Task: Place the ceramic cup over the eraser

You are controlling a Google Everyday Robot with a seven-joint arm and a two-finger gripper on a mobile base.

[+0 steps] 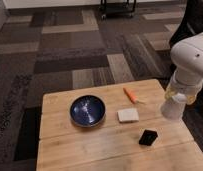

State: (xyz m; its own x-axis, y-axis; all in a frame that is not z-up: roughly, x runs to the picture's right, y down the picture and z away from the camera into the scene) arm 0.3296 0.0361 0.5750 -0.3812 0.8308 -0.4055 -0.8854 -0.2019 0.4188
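Note:
The ceramic cup [172, 108] is a small pale cream cylinder hanging under my white arm at the table's right edge. My gripper [176, 98] grips it from above and holds it lifted off the wooden table [95, 147]. The eraser [148, 137] is a small black block standing on the table, left of the cup and nearer the front edge. Cup and eraser are apart.
A wide dark blue bowl [88, 110] sits left of centre. A flat white pad [128, 115] lies in the middle and a thin orange stick [130, 95] behind it. Patterned carpet surrounds the table; a black cart [117, 6] stands far back.

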